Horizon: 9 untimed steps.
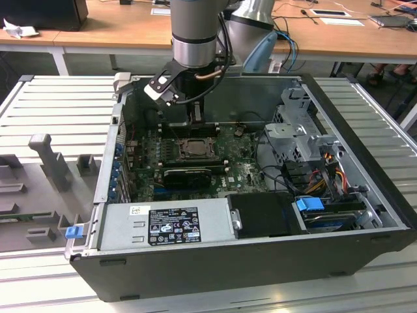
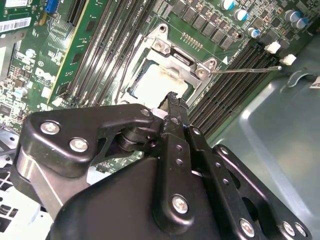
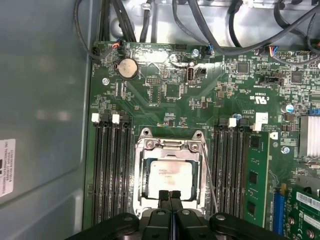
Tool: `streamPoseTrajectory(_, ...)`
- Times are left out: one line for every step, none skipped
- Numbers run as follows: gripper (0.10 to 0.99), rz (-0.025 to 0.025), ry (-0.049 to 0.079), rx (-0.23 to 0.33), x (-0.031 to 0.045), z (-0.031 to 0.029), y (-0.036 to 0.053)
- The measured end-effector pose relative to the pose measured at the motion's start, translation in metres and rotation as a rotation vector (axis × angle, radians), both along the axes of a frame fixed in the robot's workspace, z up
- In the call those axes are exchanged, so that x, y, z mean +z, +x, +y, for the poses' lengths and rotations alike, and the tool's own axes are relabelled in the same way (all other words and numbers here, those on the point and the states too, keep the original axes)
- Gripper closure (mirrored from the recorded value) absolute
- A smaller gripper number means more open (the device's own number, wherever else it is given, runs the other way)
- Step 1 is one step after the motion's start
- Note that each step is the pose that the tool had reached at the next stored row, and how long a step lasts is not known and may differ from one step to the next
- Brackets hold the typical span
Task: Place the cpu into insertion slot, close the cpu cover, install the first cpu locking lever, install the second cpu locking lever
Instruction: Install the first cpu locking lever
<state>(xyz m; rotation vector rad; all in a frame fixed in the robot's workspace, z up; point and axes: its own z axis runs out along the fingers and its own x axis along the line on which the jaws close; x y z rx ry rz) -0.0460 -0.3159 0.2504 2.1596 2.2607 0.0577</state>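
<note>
The open computer case (image 1: 228, 268) lies on its side on a slatted metal table (image 1: 52, 98).

Contents of the case:
- The green motherboard (image 1: 238, 171) covers the floor towards the far side.
- A power supply (image 1: 166, 222) runs along the near wall, with a black box (image 1: 264, 214) beside it.
- A drive cage (image 1: 296, 130) and a bundle of cables (image 1: 319, 171) occupy the exterior view's right.
- A long black card (image 1: 187, 175) stands on the board, just near-side of the socket.

The insertion slot (image 3: 145, 175) sits on the board between two banks of memory slots (image 3: 107, 170). It holds the cpu (image 3: 172, 175), which lies flat with its pale face up. The cpu cover (image 3: 170, 146) lies down over the socket, and the chip shows through its window. A thin wire lever (image 3: 210, 186) angles away from one side of the socket, across the neighbouring memory slots.

The gripper (image 3: 169, 195) hangs from the arm (image 1: 195, 29) over the far edge of the socket. Its two fingers are pressed together with no gap between them, and nothing can be seen held there. In both wrist views the fingertips (image 2: 172, 98) lie at the edge of the cover and just overlap the cpu's border. Whether they touch the metal cannot be told.
</note>
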Motion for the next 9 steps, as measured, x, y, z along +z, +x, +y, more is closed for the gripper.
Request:
streamPoseTrajectory(0.980,-0.0001,0.000,0.000,0.0019,0.0000,0.0000)
streamPoseTrajectory(0.980,-0.0001,0.000,0.000,0.0035,0.0000,0.0000)
streamPoseTrajectory(0.980,0.0000,0.000,0.000,0.0045,0.0000,0.0000)
streamPoseTrajectory(0.980,0.0000,0.000,0.000,0.0059,0.0000,0.0000)
streamPoseTrajectory(0.980,0.0000,0.000,0.000,0.0071,0.0000,0.0000)
streamPoseTrajectory(0.980,-0.0002,0.000,0.000,0.0106,0.0000,0.0000)
streamPoseTrajectory(0.980,0.0000,0.000,0.005,0.0107,0.0000,0.0000)
streamPoseTrajectory(0.980,0.0000,0.000,0.019,0.0108,0.0000,-0.0001)
streamPoseTrajectory(0.980,0.0000,0.000,0.032,0.0108,0.0000,-0.0001)
